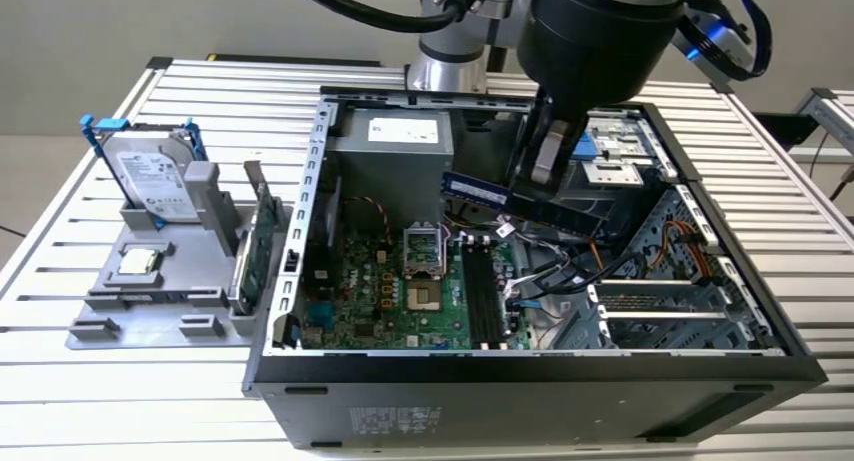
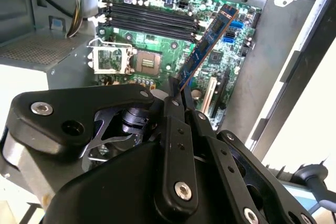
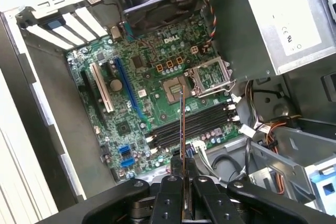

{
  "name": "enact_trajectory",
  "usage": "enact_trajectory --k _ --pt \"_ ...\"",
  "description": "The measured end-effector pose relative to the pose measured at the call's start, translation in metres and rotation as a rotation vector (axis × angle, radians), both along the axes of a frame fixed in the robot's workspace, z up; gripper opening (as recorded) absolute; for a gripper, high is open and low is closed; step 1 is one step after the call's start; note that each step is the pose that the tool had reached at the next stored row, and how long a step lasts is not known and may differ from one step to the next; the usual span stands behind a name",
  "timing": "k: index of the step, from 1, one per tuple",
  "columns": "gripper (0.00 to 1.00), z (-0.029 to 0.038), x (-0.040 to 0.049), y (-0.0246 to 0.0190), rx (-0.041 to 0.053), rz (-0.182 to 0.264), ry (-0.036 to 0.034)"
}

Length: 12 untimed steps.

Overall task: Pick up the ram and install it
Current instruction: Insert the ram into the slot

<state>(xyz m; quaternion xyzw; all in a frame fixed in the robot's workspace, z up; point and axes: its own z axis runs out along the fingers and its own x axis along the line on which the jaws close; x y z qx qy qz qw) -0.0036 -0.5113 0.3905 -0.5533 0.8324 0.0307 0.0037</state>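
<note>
Second wrist view shows you the gripper (image 2: 178,95) clamped on the middle of the ram (image 2: 208,40); the stick juts out beyond the fingers (image 2: 171,103), held above the motherboard (image 2: 233,61).

Slatted metal table (image 1: 120,406) carries open computer case (image 1: 534,401), grey parts holder (image 1: 160,303) beside it.

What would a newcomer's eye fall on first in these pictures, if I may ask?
Most striking is the robot's black hand clamped on the ram, held in the air over the open computer case. Beneath it lies the green motherboard with its black memory slots empty. At the exterior view's left, a hard drive stands upright in a grey holder.
</note>
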Motion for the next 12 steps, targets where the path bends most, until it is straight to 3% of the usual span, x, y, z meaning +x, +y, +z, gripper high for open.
enact_trajectory --k 12 --pt "0.00 -0.0007 0.0005 0.0000 0.0001 -0.042 0.0000"
